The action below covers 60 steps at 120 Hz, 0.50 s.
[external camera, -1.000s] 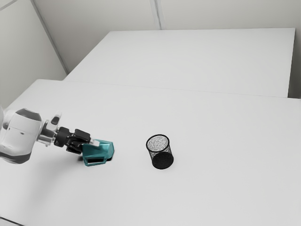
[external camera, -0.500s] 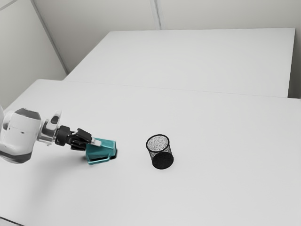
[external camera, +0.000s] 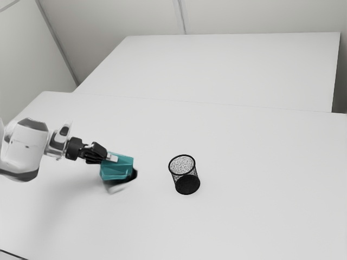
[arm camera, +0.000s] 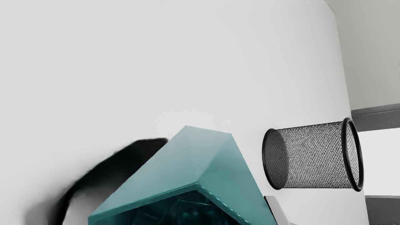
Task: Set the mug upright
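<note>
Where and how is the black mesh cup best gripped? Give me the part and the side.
Pinch the wall of the mesh cup at its rim, coming from above with one finger inside and one outside. The cup stands upright, its round mouth open and facing up, and the wall looks thin, so this should work well.

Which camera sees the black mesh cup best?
The wrist view: the mesh cup is close there, its netted side clear. The exterior view, from farther off, shows it standing on the table, open end up.
</note>
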### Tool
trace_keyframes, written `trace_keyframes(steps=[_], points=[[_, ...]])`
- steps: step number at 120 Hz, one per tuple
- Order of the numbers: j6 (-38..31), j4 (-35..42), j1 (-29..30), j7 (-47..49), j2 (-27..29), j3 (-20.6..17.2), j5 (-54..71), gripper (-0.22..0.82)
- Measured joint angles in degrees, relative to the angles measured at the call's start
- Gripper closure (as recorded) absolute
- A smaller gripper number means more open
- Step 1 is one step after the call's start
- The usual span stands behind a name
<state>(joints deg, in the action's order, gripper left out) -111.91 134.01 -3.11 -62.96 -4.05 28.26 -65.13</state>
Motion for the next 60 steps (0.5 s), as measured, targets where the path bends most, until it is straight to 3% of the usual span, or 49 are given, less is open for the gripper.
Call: trace_keyframes(steps=[27,42,60], points=[[-1.76,-4.77,-1.94,-0.02,1.71,-2.06,2.82,0.76],[-4.37,-9.96,-2.58,1.82,1.81,-5.81,12.86,0.78],[-6.94,-14.19,-5.98,4.7,0.97,-7.64,28.21,0.78]])
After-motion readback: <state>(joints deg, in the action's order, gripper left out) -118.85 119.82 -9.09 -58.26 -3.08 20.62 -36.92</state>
